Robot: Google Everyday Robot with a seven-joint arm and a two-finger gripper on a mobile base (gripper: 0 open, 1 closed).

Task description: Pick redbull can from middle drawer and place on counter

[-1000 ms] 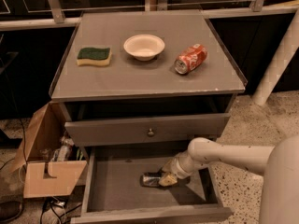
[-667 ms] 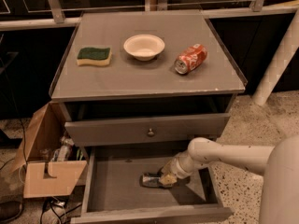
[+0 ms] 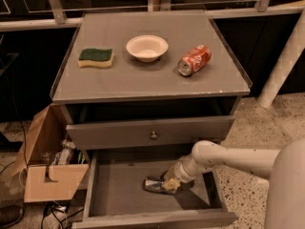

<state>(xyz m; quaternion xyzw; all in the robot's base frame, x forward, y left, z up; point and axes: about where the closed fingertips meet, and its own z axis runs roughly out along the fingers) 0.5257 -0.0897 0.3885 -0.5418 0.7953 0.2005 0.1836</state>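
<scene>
camera view. redbull can (image 3: 153, 184): on its side on the floor of the open middle drawer (image 3: 119, 194), right of centre, long axis running roughly side to side along the tray. gripper (image 3: 170, 184): low inside the drawer at the can's right end, touching or overlapping it; how far open, and whether clamped on the can, cannot tell. arm (image 3: 228, 157): entering from the right over the drawer's side wall. overhead: knobbed drawer (image 3: 153, 135) just above the tray's back, so likely exit forward and up. counter surface (image 3: 143, 82): sponge (image 3: 96, 57), bowl (image 3: 147, 47) and orange-red soda can (image 3: 194, 60) across the middle; bare strip along the front rim.
</scene>
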